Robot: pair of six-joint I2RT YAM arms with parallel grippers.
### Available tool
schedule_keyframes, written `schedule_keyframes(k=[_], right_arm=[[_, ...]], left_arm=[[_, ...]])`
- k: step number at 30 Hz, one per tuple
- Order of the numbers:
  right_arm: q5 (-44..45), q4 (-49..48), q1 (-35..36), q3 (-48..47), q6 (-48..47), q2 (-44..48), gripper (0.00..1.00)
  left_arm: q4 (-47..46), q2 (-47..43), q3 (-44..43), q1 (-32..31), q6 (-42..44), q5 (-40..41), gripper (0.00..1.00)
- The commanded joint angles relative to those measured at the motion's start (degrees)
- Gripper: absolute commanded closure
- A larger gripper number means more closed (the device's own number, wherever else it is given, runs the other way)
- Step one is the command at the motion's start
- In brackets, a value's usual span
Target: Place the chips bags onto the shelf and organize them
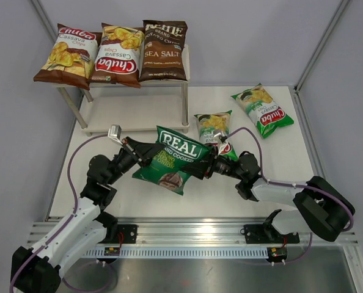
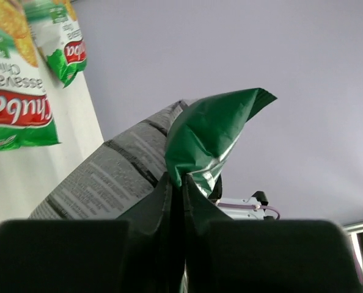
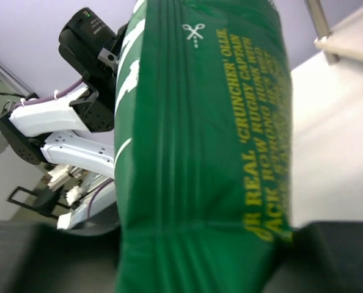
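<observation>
Left fingers (image 2: 59, 256) clamped tight and right fingers (image 3: 334, 256) closing, tips inward.

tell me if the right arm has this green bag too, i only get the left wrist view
Observer: Not yet. From the top, the right gripper is closing on the right edge of the REAL bag, opposite the left gripper on its left edge.
Operator: how full is the shelf
Observer: Its top board carries three bags side by side: the left brown Chuba bag, the second brown Chuba bag and the Kettle bag.
Operator: and lower down
Observer: The part of the lower board that shows under the top one has no bag on it.
</observation>
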State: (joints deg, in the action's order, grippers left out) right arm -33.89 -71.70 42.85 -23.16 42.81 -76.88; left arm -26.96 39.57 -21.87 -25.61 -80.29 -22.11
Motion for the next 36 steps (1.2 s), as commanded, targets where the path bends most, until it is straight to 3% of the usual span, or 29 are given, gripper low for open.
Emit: schedule_keyframes(k=[1, 5, 6, 8, 13, 17, 23, 31, 36], right_arm=[[-1.27, -7.52, 0.57, -1.19, -2.29, 5.68, 0.64], [2.33, -0.38, 0.57, -1.36, -2.82, 11.83, 0.77], [3.03, 2.59, 0.65, -1.63, -2.99, 14.45, 0.77], [5.23, 5.59, 0.66, -2.41, -3.17, 17.19, 0.78], [15.05, 20.71, 0.66, -4.96, -3.52, 27.12, 0.79], [19.82, 24.85, 0.66, -6.72, -1.77, 31.96, 0.79], [22.63, 20.21, 0.65, -7.43, 4.82, 34.52, 0.79], [19.22, 13.44, 0.66, -10.76, 10.27, 31.27, 0.79], [17.9, 8.08, 0.57, -11.38, 12.91, 27.23, 0.79]], left_arm=[[1.46, 0.51, -6.51, -0.41, 6.35, -1.62, 0.82], [6.48, -0.63, -12.57, -0.41, 15.76, -1.36, 0.41], [7.09, -1.25, -14.76, -0.41, 17.78, -1.71, 0.16], [11.81, -2.74, -16.88, -0.41, 24.46, 0.64, 0.01], [13.0, -12.39, -13.4, -0.41, 34.93, 6.55, 0.01], [-0.67, -16.72, -4.95, -0.41, 35.56, 3.14, 0.01], [-21.76, -14.89, 4.71, -0.5, 31.34, -0.65, 0.01], [-46.14, -3.81, 6.93, -4.44, 25.36, -4.35, 0.01], [-47.48, 0.76, 4.73, -10.68, 28.69, -1.71, 0.01]])
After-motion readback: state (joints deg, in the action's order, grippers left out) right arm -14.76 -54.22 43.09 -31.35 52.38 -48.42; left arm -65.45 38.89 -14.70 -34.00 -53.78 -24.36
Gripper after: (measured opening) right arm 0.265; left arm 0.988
